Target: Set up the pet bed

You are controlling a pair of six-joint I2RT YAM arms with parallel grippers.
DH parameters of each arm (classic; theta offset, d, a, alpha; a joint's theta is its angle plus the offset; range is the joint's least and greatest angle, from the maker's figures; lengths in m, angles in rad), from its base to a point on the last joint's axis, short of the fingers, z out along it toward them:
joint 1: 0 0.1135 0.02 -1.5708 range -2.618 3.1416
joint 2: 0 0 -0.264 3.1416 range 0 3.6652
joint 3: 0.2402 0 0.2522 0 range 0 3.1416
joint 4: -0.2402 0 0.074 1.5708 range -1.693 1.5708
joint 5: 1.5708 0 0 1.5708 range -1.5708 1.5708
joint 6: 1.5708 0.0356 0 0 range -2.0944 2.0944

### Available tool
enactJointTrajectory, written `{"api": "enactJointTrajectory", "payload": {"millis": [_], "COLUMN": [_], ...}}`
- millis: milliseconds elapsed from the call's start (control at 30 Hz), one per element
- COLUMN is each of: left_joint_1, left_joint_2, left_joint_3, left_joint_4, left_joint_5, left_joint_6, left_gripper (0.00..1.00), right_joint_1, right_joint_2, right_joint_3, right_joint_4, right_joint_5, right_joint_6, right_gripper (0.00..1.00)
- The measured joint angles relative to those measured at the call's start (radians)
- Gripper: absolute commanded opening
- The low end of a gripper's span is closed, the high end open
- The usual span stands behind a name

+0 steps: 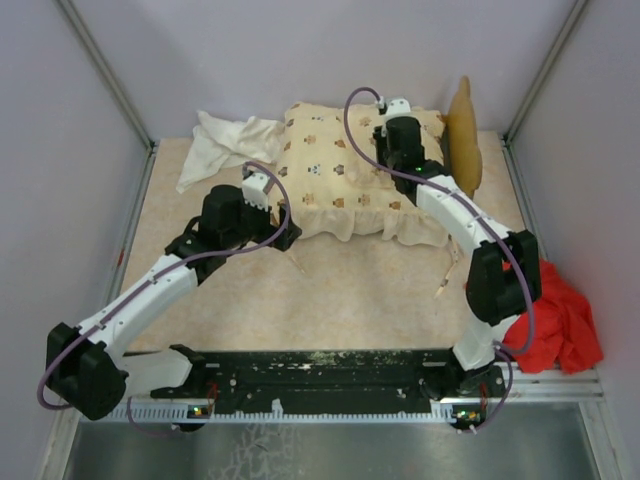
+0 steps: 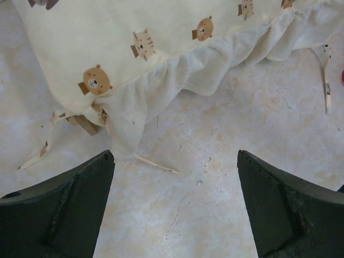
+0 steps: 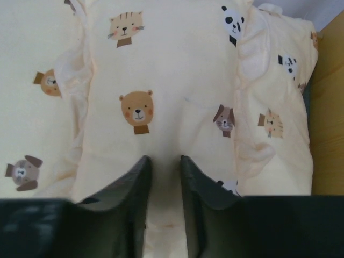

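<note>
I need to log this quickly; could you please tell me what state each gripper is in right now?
Left gripper: open, holding nothing.
Right gripper: closed on a fold of the pillow.

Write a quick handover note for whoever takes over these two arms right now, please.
Left gripper: open, empty, by the cushion's near left corner.
Right gripper: pinching a fold of cushion fabric near the bed frame's upright headboard.
Done: cushion seems laid on the frame.
Left: probably let go, smooth it, seat the pillow, which I cannot tell apart here.
</note>
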Motion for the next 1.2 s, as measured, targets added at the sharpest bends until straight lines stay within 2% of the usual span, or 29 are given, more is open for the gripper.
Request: {"api": "enactJointTrajectory", "payload": {"millis": [33, 67, 233, 367, 600, 967, 1200], "left_joint_1": [0.000, 0.000, 0.000, 0.000, 0.000, 0.000, 0.000], "left_joint_2": [0.000, 0.000, -0.008, -0.019, -0.021, -0.021, -0.020], "left_joint_3": [0.000, 0.000, 0.000, 0.000, 0.000, 0.000, 0.000], "left_joint_4": [-0.007, -0.012, -0.022, -0.033, -0.052, -0.063, -0.065], "left_joint_5": [-0.008, -0.014, -0.049, -0.087, -0.126, -0.148, -0.148], "left_joint_6": [0.005, 0.009, 0.029, 0.042, 0.053, 0.053, 0.053], "left_gripper": [1.00, 1.00, 1.00, 1.00, 1.00, 1.00, 1.00], "right_joint_1": [0.000, 0.000, 0.000, -0.016, -0.139, -0.161, -0.161], "right_joint_2": [0.009, 0.012, -0.013, -0.113, -0.281, -0.225, -0.182], "right_joint_3": [0.010, 0.015, 0.018, -0.010, -0.051, -0.121, -0.175], "right_joint_4": [-0.011, -0.025, -0.042, -0.031, 0.000, 0.039, 0.101], "right_joint_5": [0.005, 0.015, 0.043, 0.051, 0.045, 0.090, 0.140], "right_joint_6": [-0.006, -0.006, -0.040, -0.061, -0.053, 0.075, 0.086], "right_gripper": [0.05, 0.00, 0.00, 0.00, 0.00, 0.00, 0.00]}}
